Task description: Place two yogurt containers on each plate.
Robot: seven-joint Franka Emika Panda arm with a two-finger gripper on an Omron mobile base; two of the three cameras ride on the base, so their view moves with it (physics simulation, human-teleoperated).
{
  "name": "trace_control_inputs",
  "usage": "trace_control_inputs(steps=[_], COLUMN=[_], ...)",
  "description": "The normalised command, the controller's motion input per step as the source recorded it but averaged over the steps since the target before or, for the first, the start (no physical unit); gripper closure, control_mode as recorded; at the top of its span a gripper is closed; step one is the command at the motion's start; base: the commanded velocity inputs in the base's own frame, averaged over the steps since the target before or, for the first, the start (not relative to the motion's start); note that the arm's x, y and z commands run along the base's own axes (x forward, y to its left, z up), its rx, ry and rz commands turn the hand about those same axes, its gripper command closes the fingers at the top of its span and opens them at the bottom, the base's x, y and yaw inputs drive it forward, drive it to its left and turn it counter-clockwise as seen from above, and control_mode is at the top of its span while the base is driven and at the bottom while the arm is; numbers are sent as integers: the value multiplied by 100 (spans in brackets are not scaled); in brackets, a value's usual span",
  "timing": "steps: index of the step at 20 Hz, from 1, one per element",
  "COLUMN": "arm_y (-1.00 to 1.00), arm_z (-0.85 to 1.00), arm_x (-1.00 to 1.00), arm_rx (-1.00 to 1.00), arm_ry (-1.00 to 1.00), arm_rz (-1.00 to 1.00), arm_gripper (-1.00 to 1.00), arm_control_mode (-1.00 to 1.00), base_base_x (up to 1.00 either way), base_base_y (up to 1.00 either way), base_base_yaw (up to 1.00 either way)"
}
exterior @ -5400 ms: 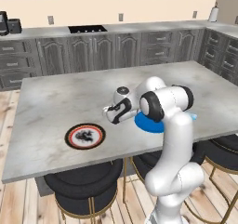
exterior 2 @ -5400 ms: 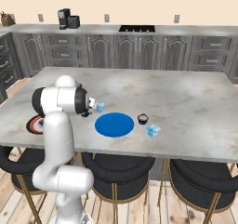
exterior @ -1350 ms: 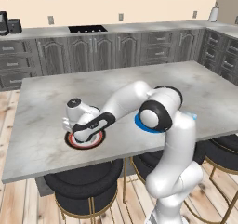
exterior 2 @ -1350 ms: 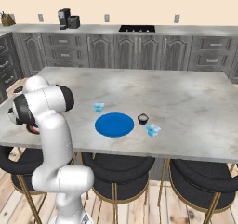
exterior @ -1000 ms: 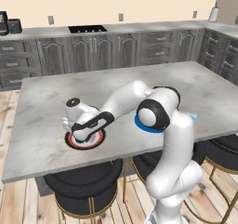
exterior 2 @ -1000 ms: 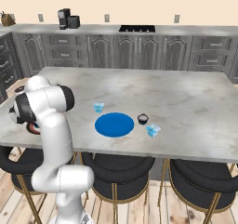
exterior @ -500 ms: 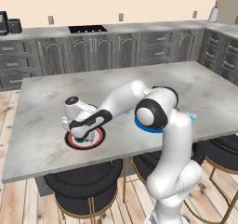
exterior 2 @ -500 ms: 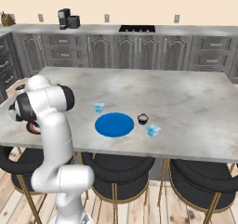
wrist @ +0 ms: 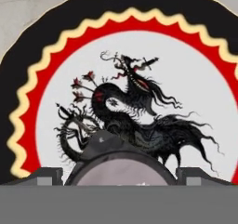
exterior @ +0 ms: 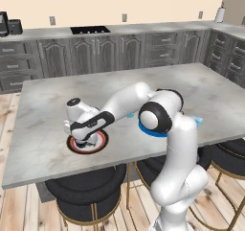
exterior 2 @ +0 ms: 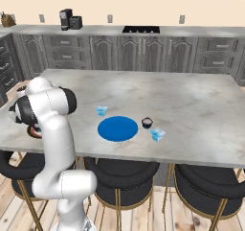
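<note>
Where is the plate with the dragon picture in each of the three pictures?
Left base view: the patterned plate lies near the island counter's front left, under the claw.
Right base view: a red sliver of it peeks out at the far left, behind the white arm.
Hand view: it lies close up, dragon in the middle.
Shared landmark: the grey marble counter.

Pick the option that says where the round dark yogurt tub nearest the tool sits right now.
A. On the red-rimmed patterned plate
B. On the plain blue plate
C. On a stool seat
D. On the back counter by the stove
A. The hand view shows a round dark tub resting on the patterned plate between the open tool's fingertips.
</note>
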Motion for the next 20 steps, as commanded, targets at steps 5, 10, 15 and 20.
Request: trace_control_inputs(steps=[5,10,15,20], arm_y=[-1,-18,-31,-44], arm_z=[1,22,47,50], arm_x=[-4,0,-10,-10], arm_rx=[0,0,0,-2], arm_ry=[5,1,-1,2], arm_rz=[0,0,0,-4], arm_gripper=[-100,-100,-100,-100], arm_control_mode=[-100,-100,-100,-100], base_base_x=[0,0,0,0], base_base_y=[0,0,0,0], base_base_yaw=[0,0,0,0])
